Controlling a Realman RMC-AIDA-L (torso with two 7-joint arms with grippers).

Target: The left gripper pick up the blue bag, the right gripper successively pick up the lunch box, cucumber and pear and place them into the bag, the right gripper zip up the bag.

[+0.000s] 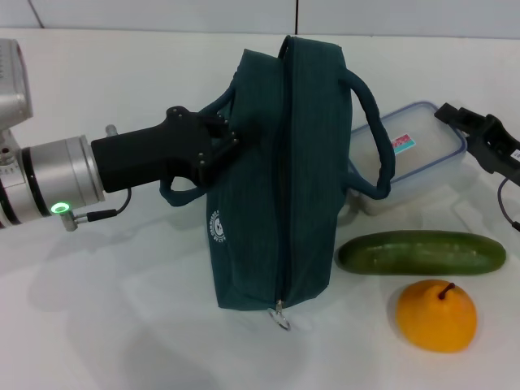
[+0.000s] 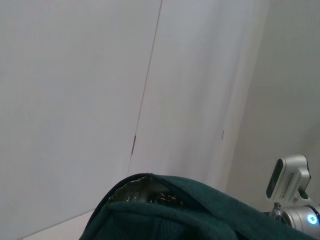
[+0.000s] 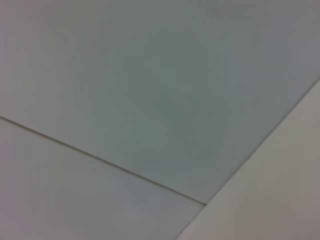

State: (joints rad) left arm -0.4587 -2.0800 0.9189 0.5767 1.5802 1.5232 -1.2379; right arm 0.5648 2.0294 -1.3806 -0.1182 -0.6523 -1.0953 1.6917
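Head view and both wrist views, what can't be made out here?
- Left claw, head view: fingertips buried against the blue bag and its handle, so the grip is unclear.
- Right claw, head view: cut off by the edge, over the lunch box; finger state unclear.
- Lunch box: left end hidden by the bag.
- Right wrist view: only blank surfaces.
- Bag interior, left wrist view: only a sliver shows.

A plain white table [image 1: 97, 325] fills nearly the whole head view, its surface smooth and evenly lit, with soft shadows. Toward twelve o'clock it meets a pale grey wall [image 1: 162, 15] made of flat panels, a thin dark seam [image 1: 296, 16] running down between two of them. The wrist views show the same pale panels, crossed by fine seams
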